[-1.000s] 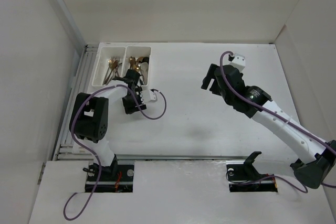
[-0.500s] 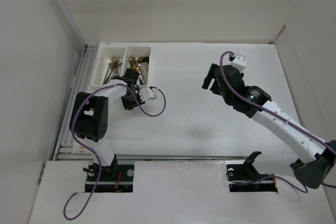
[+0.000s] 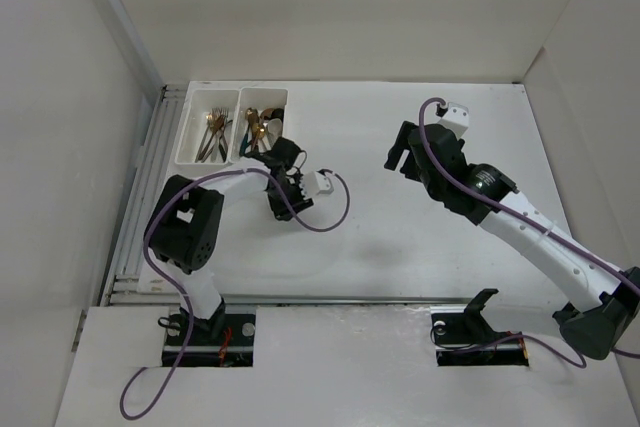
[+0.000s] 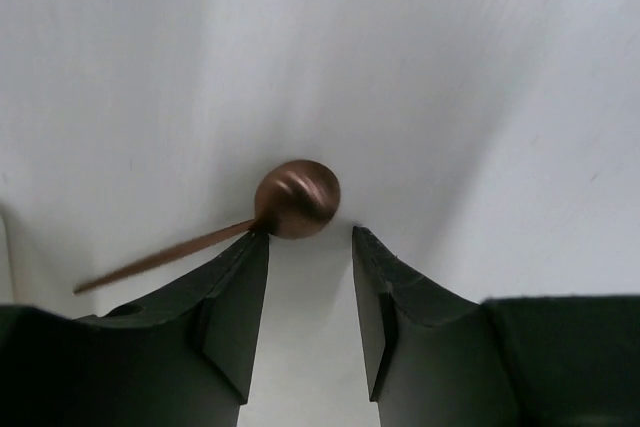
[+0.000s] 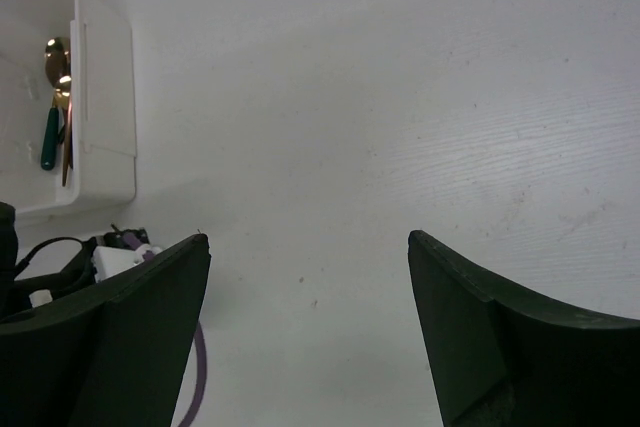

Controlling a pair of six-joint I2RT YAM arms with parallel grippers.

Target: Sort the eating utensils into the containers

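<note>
Two white bins stand side by side at the back left: the left bin (image 3: pixel 190 127) and the right bin (image 3: pixel 275 110), each holding several gold, copper and dark utensils (image 3: pixel 212 130). My left gripper (image 3: pixel 279 153) is at the right bin's near right corner. In the left wrist view it (image 4: pixel 308 235) is open, and a copper spoon (image 4: pixel 297 197) lies on a white surface just past its left fingertip, the handle running left behind that finger. My right gripper (image 3: pixel 398 159) is wide open and empty over bare table (image 5: pixel 308 237). The right wrist view shows one bin (image 5: pixel 105 137) with a gold spoon (image 5: pixel 55 51).
The left arm's purple cable (image 3: pixel 330 215) loops over the table right of the bins. Grey rails (image 3: pixel 150 177) run along the table's left edge. White walls close in the back and sides. The left wrist and its cable show at the lower left of the right wrist view (image 5: pixel 60 267).
My left wrist has swung to the right along the near side of the bins, its camera and cable loop now further right. The right arm has not moved.
</note>
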